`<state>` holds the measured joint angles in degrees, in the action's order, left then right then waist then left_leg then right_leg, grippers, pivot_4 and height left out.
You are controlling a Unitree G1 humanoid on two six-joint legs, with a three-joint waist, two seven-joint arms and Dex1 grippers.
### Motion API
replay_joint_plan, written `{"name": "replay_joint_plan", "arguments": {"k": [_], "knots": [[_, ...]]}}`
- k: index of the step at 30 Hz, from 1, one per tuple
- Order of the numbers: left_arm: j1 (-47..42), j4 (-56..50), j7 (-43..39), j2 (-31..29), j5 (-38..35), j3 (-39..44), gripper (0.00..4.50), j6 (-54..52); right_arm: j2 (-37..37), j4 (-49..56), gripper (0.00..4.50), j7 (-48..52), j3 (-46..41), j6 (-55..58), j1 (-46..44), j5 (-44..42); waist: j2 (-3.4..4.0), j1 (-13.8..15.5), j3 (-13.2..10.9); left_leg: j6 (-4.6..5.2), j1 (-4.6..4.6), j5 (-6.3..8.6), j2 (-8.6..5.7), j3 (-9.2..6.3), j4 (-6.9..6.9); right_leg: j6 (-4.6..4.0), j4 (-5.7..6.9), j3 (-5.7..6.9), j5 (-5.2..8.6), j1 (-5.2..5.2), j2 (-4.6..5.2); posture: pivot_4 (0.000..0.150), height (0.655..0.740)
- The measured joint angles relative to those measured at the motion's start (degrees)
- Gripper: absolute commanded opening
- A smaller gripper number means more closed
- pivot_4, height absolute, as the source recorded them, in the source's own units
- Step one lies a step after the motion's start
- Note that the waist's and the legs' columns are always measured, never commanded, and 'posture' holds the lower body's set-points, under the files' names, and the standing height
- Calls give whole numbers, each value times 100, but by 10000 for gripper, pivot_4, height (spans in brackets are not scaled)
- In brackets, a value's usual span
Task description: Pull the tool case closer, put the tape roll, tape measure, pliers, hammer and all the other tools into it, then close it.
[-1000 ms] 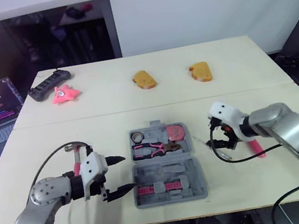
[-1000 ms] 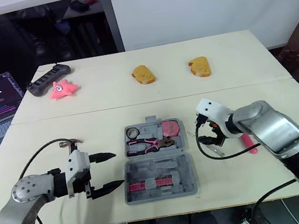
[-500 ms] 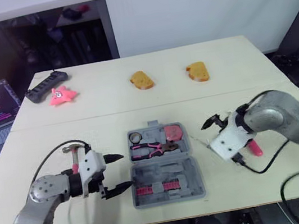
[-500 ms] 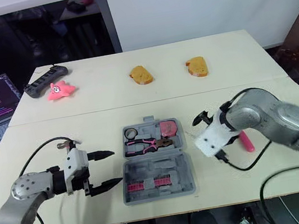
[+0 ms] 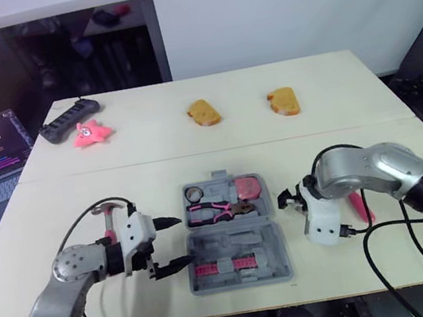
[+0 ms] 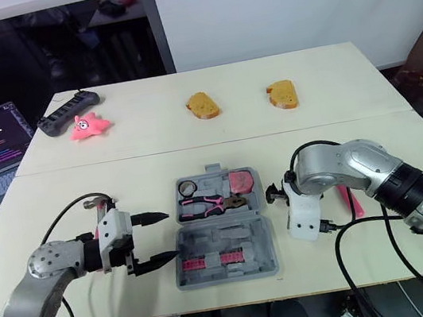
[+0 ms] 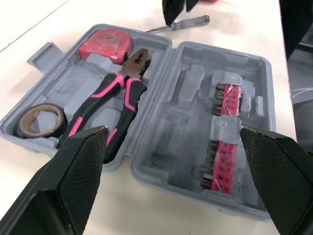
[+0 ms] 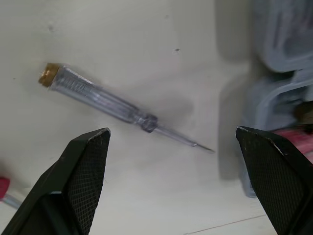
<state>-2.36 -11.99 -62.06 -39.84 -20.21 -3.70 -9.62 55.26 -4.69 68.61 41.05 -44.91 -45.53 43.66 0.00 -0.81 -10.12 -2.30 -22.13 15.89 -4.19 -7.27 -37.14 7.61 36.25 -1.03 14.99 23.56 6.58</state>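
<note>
Grey tool case point(image 5: 240, 244) lies open at centre frame; left gripper point(image 5: 178, 242) gapes beside it, right gripper point(image 8: 172, 131) spread over a clear-handled screwdriver point(image 8: 102, 100).

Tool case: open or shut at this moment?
Open: the tool case lies spread flat, pliers, tape roll and tape measure showing inside one half.

The right gripper point(image 5: 285, 197) has rolled over at the wrist. Its white housing, above the fingers a second ago, now lies on the near side, and the fingers point toward the tool case point(image 5: 266, 250), over the clear-handled screwdriver point(image 8: 113, 105). The left gripper point(image 5: 184, 240) has edged slightly nearer the case's left side.
</note>
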Motion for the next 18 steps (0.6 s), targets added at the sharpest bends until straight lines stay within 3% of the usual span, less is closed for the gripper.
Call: {"name": "replay_joint_plan", "arguments": {"k": [7,8,11,17,18], "knots": [[246,-244,216,8,-2,23,45000,-27,-83,-419,43135,88,118,-246,62,331,0,-19,0,-1,2,0,2,0,2,-1,1,-2,0,2,-5,1500,7400],[268,-274,248,7,-3,31,45000,-43,-137,-471,40791,85,121,-259,91,369,0,-18,0,-1,2,0,3,-1,2,-1,1,-1,0,1,-7,1500,7400],[295,-391,320,6,-7,41,45000,-110,-254,-596,30144,51,136,-340,104,498,-4,-19,3,0,13,1,3,-2,2,-2,2,-2,-1,-10,-8,1500,7400],[388,-469,423,6,-22,72,45000,-154,-365,-867,793,-141,119,-467,19,731,-6,-16,3,21,66,13,3,-1,9,-4,0,-5,1,-58,-8,1500,7400],[389,-490,439,6,-25,72,45000,-166,-378,-898,122,-167,119,-480,10,748,-7,-17,4,21,70,13,4,-2,9,-4,0,-5,1,-61,-8,1500,7400]]}}
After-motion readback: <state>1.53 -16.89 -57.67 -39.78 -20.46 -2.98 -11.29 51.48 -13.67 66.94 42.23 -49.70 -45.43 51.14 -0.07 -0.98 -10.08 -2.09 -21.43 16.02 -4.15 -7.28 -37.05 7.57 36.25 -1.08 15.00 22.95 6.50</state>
